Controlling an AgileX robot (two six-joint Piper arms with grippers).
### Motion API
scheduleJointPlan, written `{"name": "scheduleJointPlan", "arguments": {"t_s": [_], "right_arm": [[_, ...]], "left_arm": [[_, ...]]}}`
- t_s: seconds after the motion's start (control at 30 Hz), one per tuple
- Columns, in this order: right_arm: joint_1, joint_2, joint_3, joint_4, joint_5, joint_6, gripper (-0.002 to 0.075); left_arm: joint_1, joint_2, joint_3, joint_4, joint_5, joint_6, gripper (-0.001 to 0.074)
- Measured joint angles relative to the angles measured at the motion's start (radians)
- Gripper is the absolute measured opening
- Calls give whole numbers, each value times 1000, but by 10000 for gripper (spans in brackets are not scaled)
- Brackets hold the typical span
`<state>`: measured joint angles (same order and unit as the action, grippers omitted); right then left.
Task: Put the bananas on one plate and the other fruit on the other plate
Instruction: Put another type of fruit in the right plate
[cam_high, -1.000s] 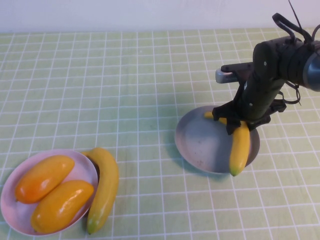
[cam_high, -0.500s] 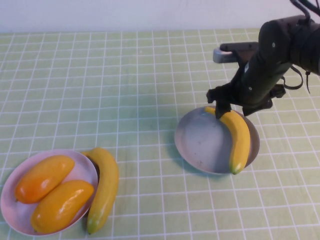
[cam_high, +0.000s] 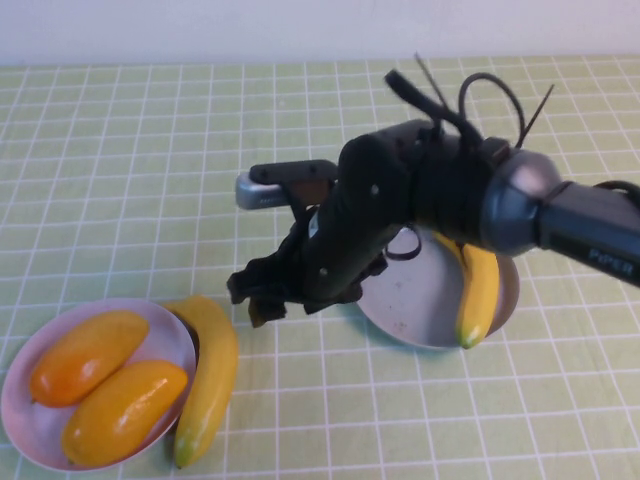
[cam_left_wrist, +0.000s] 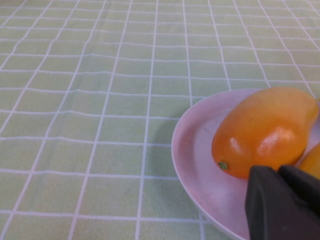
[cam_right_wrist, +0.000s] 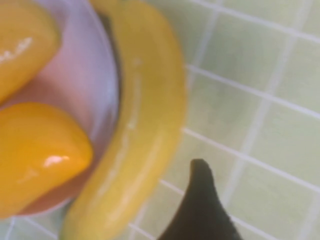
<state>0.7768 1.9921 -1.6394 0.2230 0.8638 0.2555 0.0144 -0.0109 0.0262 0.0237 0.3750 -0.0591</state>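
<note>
One banana (cam_high: 478, 290) lies on the grey-blue plate (cam_high: 418, 310), along its right side. The other banana (cam_high: 205, 375) rests on the table against the pink-lilac plate (cam_high: 165, 338), which holds two mangoes (cam_high: 88, 355) (cam_high: 125, 410). My right gripper (cam_high: 252, 300) hangs open and empty just right of that banana's upper end. In the right wrist view one of its fingers (cam_right_wrist: 200, 200) shows beside the banana (cam_right_wrist: 145, 125), the plate (cam_right_wrist: 85, 75) and a mango (cam_right_wrist: 35, 155). My left gripper (cam_left_wrist: 277, 175) is shut, empty, outside the high view.
A green checked cloth (cam_high: 150, 150) covers the table, ending at a white wall at the back. My right arm (cam_high: 480, 195) reaches across the grey-blue plate's left and back part.
My right gripper let go of the banana on the grey-blue plate, rose, and swung left across the table to beside the second banana. The fruit on the pink-lilac plate has not moved.
</note>
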Motion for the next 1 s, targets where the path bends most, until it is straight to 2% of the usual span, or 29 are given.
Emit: {"name": "scheduleJointPlan", "arguments": {"t_s": [0.27,0.57,0.83,0.9,1.0], "right_arm": [[70,82,-27,11,-125,0,452],[103,196,-174,5,-91,0,451],[107,230,-190,-64,-46,0,450],[107,232,-191,-74,-39,0,440],[107,236,-191,-78,-37,1,376]], "left_arm": [[0,0,0,0,0,0,1],[0,0,0,0,0,0,1],[0,0,0,0,0,0,1],[0,0,0,0,0,0,1],[0,0,0,0,0,0,1]]}}
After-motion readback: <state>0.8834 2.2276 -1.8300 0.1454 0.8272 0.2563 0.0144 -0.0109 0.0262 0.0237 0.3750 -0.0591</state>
